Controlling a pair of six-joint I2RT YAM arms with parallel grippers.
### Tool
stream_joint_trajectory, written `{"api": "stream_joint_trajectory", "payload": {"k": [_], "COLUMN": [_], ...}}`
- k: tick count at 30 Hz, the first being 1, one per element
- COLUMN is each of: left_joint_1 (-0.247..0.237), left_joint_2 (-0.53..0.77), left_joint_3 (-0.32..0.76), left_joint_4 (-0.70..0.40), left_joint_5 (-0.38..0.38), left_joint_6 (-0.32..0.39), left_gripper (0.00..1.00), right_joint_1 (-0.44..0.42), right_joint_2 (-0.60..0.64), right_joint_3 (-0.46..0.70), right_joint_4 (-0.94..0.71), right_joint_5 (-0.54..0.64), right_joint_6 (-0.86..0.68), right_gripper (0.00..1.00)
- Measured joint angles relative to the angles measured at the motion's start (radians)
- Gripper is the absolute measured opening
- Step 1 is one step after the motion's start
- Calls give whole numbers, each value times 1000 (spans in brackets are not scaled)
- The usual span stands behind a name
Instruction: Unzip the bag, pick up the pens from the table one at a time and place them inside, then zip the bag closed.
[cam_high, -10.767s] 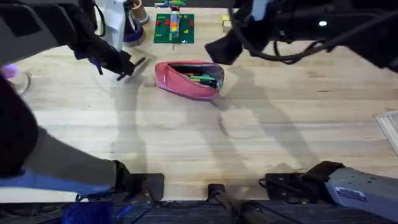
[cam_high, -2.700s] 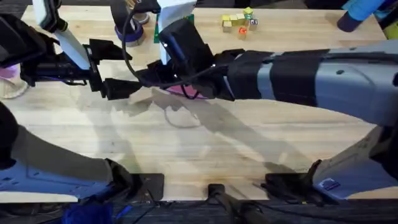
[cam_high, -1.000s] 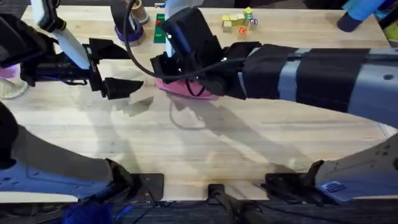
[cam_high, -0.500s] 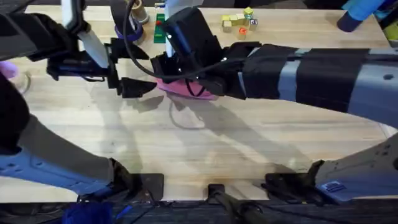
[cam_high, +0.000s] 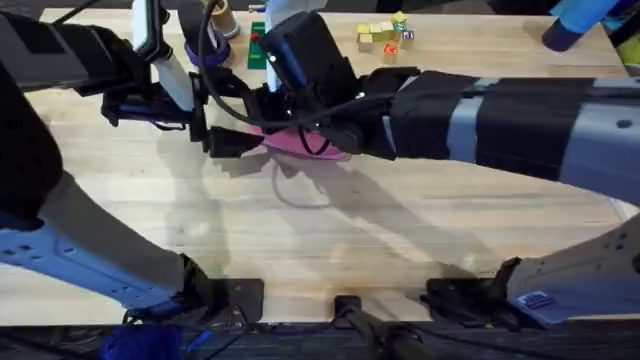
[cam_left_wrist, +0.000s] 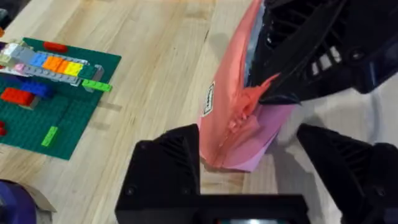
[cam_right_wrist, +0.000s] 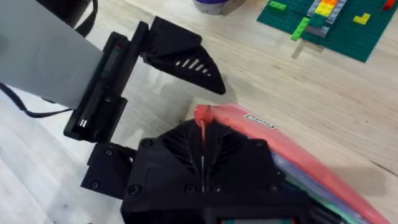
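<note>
Pincers meet at the bag (cam_left_wrist: 239, 118) a little beyond the tabletop's (cam_high: 330, 240) middle: the right pincer (cam_right_wrist: 202, 163) is clamped on the zipper end, while the left pincer (cam_left_wrist: 270, 158), fingers apart, straddles the bag's tip. Bracing that tip should steady the zip. The side label is unreadable.

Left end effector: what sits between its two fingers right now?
In the left wrist view, the bag's end lies between the open fingers of the left end effector.
</note>
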Motion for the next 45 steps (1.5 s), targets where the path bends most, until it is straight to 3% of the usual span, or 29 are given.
{"api": "stream_joint_trajectory", "payload": {"k": [2, 4, 6, 9, 10, 11, 18, 26, 30, 37, 45], "left_joint_1": [-2, -4, -6, -8, -8, -9, -10, -21, -26, -18, -18], "left_joint_2": [0, 0, 0, 0, 0, 0, 0, 0, 0, 3, 2], "left_joint_3": [0, 0, 0, 0, 0, 0, 0, 0, 0, -2, -2], "left_joint_4": [7, 11, 13, 20, 19, 19, 19, 19, 19, 18, 15], "left_joint_5": [0, 0, 1, 0, 0, -1, -1, 12, 20, 10, 10], "left_joint_6": [0, -1, -1, 0, 3, 3, 3, 3, 3, 3, 3], "left_gripper": [951, 834, 626, 168, 80, 53, 43, 43, 43, 43, 42], "right_joint_1": [0, 0, 0, 0, 0, 0, -18, -100, -161, -346, -408], "right_joint_2": [0, 0, 0, 0, 0, 0, 0, -16, -65, -124, -125], "right_joint_3": [0, 0, 0, 0, 0, 0, 0, 0, 0, 0, 0], "right_joint_4": [0, 0, 0, 0, 0, -1, -25, -124, -201, -331, -347], "right_joint_5": [0, 0, 0, 0, 0, 0, -1, -65, -76, -27, -47], "right_joint_6": [0, 0, 0, 0, 0, 0, -1, -7, -25, -35, -52], "right_gripper": [28, 28, 28, 28, 28, 28, 28, 28, 28, 28, 28]}}
